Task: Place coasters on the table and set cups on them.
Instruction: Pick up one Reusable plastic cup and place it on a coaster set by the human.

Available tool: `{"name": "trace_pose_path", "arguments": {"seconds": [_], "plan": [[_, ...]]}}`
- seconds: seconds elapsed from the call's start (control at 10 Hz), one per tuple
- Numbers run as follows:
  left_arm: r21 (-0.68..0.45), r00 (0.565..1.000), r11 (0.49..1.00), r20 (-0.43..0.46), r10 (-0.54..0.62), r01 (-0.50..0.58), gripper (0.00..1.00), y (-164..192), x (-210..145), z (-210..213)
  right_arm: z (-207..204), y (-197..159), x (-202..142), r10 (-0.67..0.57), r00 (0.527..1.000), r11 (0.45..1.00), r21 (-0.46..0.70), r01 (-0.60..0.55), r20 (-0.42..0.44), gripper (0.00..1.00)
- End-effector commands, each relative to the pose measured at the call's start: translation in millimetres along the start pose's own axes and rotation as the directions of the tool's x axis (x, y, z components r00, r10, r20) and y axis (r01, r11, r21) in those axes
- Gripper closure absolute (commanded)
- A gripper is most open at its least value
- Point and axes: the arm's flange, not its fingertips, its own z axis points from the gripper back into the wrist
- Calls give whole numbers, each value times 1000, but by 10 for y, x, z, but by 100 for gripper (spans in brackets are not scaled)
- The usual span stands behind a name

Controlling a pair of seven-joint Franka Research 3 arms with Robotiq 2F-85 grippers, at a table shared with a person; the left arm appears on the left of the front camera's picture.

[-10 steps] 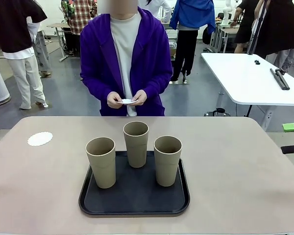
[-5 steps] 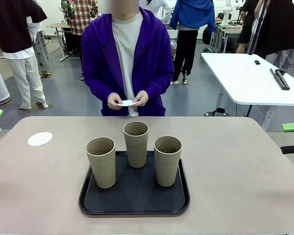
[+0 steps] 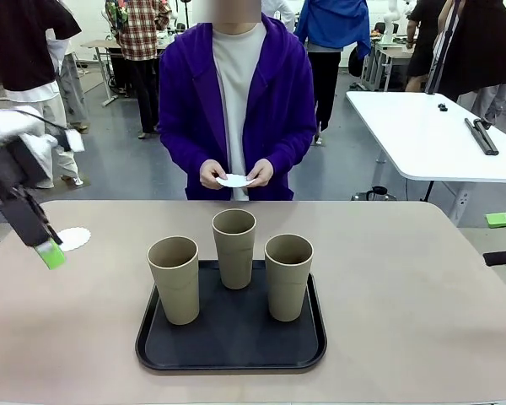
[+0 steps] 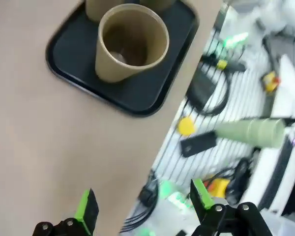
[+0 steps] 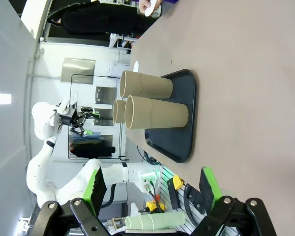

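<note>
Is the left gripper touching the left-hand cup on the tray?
Apart. The front view shows the left gripper hanging near the table's left side, with bare surface and the tray rim between it and the left-hand cup.

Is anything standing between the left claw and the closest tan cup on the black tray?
Nothing visible. Only bare beige tabletop lies between the open left claw and the nearest tall tan handleless cup on the black rounded tray. The white paper doily lies behind the claw, off that path.
</note>
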Motion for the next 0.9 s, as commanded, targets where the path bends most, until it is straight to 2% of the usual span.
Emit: {"name": "trace_pose_path", "arguments": {"seconds": [0.0, 0.2, 0.3, 0.4, 0.8], "plan": [[208, 992, 973, -87, -87, 104, 0, 110, 131, -265, 1, -2, 8, 3, 1000, 1000, 5, -3, 3, 0], [299, 982, 944, -166, -95, 142, 0, 106, 329, -444, 1, -2, 8, 3, 1000, 1000, 5, -3, 3, 0], [263, 983, 957, -162, -83, 124, 0, 82, 319, -498, 1, -2, 8, 3, 1000, 1000, 5, -3, 3, 0], [238, 976, 954, -166, -142, 179, 0, 30, 319, -362, 1, -2, 8, 3, 1000, 1000, 5, -3, 3, 0], [238, 976, 954, -166, -142, 179, 0, 30, 319, -362, 1, -2, 8, 3, 1000, 1000, 5, -3, 3, 0]]}}
